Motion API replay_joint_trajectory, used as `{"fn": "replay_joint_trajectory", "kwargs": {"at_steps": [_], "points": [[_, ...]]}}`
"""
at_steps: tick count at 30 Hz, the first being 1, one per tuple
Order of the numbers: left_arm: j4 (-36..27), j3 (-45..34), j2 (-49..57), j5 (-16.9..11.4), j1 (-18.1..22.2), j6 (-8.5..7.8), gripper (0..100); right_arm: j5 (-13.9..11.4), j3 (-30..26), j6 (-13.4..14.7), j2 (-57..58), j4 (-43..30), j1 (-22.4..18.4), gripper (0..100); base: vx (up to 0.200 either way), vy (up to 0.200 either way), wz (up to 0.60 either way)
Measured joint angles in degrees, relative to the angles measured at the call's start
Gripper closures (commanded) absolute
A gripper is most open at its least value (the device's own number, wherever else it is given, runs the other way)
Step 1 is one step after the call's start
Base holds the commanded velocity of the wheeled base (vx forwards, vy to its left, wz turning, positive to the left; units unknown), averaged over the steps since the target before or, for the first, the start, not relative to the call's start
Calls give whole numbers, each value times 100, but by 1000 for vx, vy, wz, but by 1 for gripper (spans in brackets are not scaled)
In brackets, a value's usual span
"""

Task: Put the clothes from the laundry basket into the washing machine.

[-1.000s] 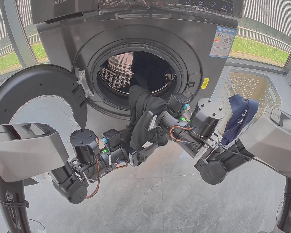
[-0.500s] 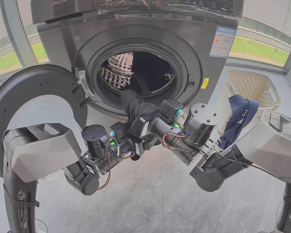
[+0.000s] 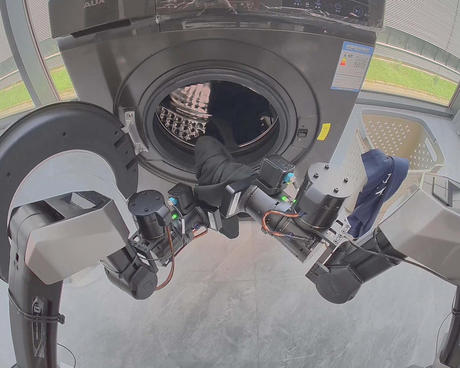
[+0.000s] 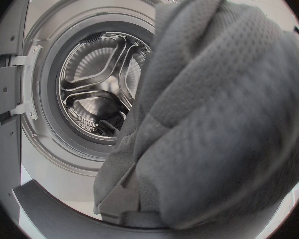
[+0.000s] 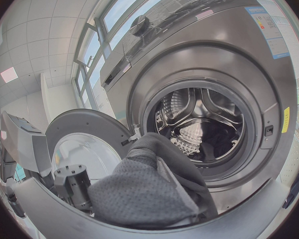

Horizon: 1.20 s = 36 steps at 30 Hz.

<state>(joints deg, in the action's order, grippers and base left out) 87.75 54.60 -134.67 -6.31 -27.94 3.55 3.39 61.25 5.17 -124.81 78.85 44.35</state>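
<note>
Loading step in hand, by judgement: one charcoal mesh-knit garment (image 3: 214, 167), bunched over the left gripper (image 3: 215, 220) and right gripper (image 3: 233, 199), sits just in front of the round opening of the grey front-loading washing machine (image 3: 312, 62).

Cloth covers both grippers; the right is clamped, but whether the left is clamped or spread cannot be told.

The next move calls for the left gripper to have hold of the garment, then the right to let go, still outside the steel drum (image 3: 189, 113).

Count:
- one round door (image 3: 56, 139), swung open leftward
- one cream perforated laundry basket (image 3: 398, 134)
- one navy garment (image 3: 378, 180), draped on its rim
- one dark item (image 5: 219, 140), lying inside the drum
</note>
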Motion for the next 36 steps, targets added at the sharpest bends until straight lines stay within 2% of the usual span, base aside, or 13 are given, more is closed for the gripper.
{"fn": "replay_joint_trajectory", "kwargs": {"at_steps": [11, 18, 19, 24, 28, 31, 36], "points": [[79, -265, 341, 41, 177, 72, 100, -6, -581, 55, 300, 11, -513, 100, 0, 0, 0], [77, -819, 937, 51, 171, 113, 100, -16, -816, 57, 301, 68, -571, 100, 0, 0, 0], [79, -913, 1028, 62, 168, 116, 100, -16, -827, 57, 286, 79, -555, 0, 0, 0, 0], [85, -1215, 1373, 319, 116, 110, 100, -38, -866, 84, 234, 90, -428, 0, 0, 0, 0], [93, -1357, 1601, 475, 94, 57, 100, -85, -1108, 46, 312, 48, -347, 0, 0, 0, 0], [90, -1506, 1777, 545, 60, 12, 100, -219, -1532, -55, 452, 30, -301, 0, 0, 0, 0], [93, -1985, 2191, 616, -39, -29, 100, -439, -2608, -162, 841, 63, -223, 0, 0, 0, 0]]}}
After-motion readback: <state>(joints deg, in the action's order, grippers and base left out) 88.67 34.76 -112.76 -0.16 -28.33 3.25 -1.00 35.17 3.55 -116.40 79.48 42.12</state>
